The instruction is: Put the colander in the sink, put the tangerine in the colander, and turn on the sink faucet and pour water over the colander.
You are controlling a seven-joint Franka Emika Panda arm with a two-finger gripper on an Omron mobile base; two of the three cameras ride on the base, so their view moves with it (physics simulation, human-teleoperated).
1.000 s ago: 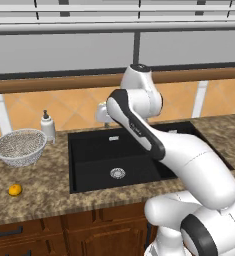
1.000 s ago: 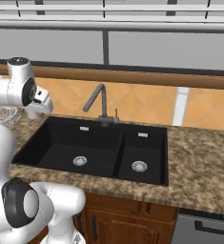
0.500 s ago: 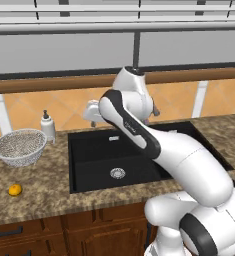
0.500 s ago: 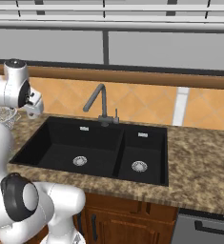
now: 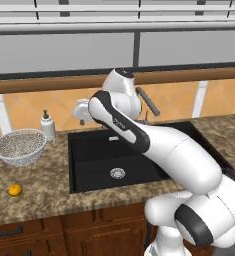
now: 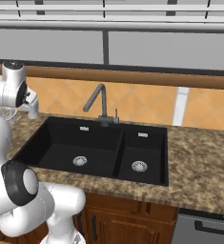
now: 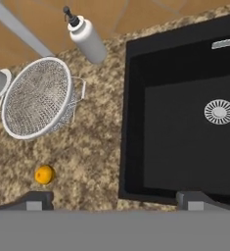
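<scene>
1. Swinging further toward 9 o'clock since a second ago, the arm is carrying the gripper (image 5: pixel 82 111) from above the sink's back edge out toward the soap bottle; the colander and tangerine are lying where they were.
2. In the left base view the gripper is hovering above the sink's (image 5: pixel 89 172) back left corner, at 3 o'clock of the bottle (image 5: pixel 48 126) and well above the worktop (image 5: pixel 39 192).
3. In the hand view its two dark fingertips (image 7: pixel 38 200) are sitting far apart at the bottom edge, so the gripper is standing wide with nothing between the jaws.
4. The colander (image 5: pixel 19 146) is sitting upright on the worktop at 9 o'clock of the sink, near but not touching the bottle, which is standing at its 1 o'clock in the left base view.
5. In the hand view the colander (image 7: pixel 39 97) is showing its mesh bowl, with nothing inside.
6. The tangerine (image 5: pixel 15 189) is resting on the worktop at 6 o'clock of the colander, apart from it; the hand view is showing it (image 7: pixel 44 174) the same way.
7. The faucet (image 6: pixel 98 102) is standing behind the divider between the two basins of the sink (image 6: pixel 147 178), its spout angling toward 9 o'clock over the wide basin.
8. Both basins are showing silver drains and are holding nothing else.
</scene>
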